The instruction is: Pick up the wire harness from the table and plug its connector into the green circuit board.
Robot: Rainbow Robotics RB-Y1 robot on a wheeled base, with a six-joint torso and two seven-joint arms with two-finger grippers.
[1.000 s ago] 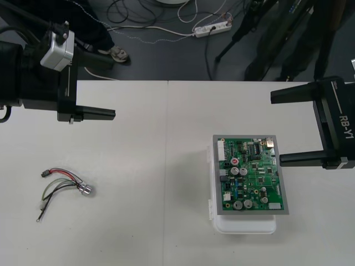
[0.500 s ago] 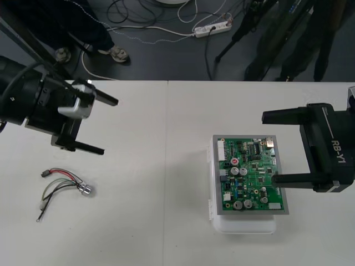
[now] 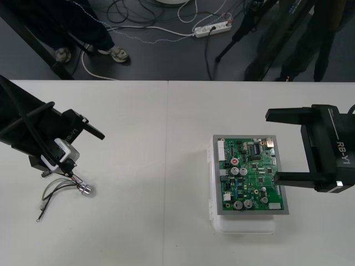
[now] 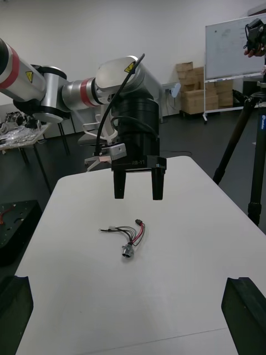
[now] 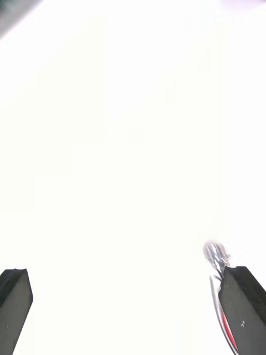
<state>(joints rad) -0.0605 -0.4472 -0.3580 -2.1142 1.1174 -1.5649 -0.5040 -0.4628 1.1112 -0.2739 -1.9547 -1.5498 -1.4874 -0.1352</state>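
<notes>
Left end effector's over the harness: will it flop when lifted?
Probably floppy: the wire harness is thin wires curling loosely on the table. Its metal socket looks heaviest, so it likely dangles. Being round, that might roll if nudged.

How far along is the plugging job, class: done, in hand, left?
Done: nothing yet; the harness lies on the table, apart from the board. In hand: the open left gripper hovers over it. Left: grasping, carrying, plugging in. The open right gripper waits over the board's right edge.
</notes>
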